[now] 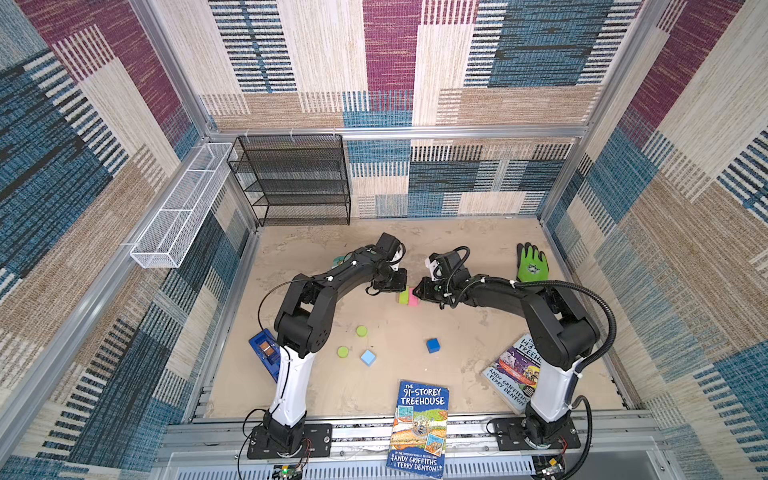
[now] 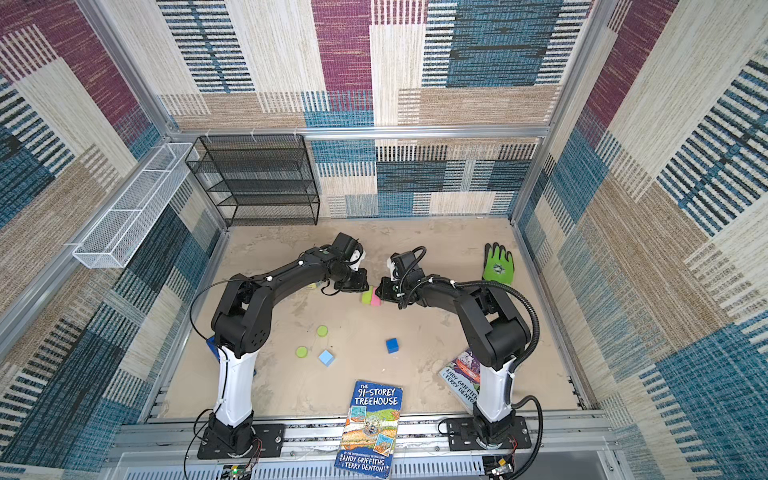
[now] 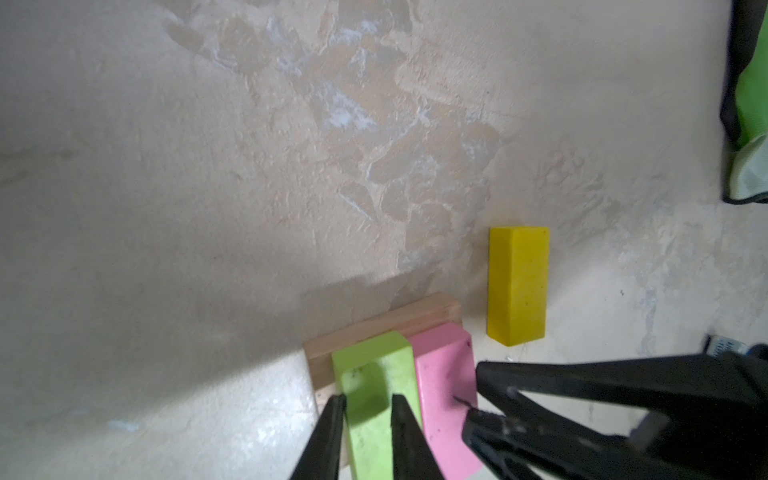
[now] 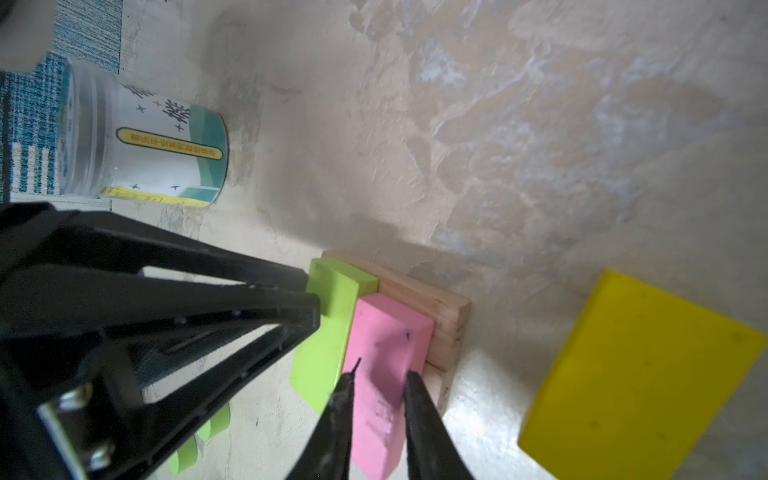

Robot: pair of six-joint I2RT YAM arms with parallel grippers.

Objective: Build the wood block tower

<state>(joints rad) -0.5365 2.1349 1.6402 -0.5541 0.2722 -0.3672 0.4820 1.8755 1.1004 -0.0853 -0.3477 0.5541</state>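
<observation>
Left wrist view is showing our left gripper [image 3: 368, 401] clamping the lime oblong [image 3: 374, 370] while our right gripper [image 3: 471, 395] is clamping the pink oblong [image 3: 440, 365], both atop the tan bars [image 3: 415, 316]. We are judging the tower [image 1: 409, 297] barely begun: yellow oblong [image 3: 517, 286] lying nearby, cubes [image 1: 433, 345] and round pieces [image 1: 361, 331] waiting around six o'clock of it.

Woven textile walls [image 1: 415, 62] in patches of blue, magenta, beige and cream close three sides, held by silver aluminium frame bars [image 1: 457, 132]. The floor [image 1: 478, 332] is a sandy beige surface with rough, mottled texture. A black wire-mesh shelf rack [image 1: 299, 183] stands against the back wall, on the left. A long white wire-mesh basket [image 1: 178, 216] hangs on the left wall, near it. Soft shadows lie on the floor.
</observation>
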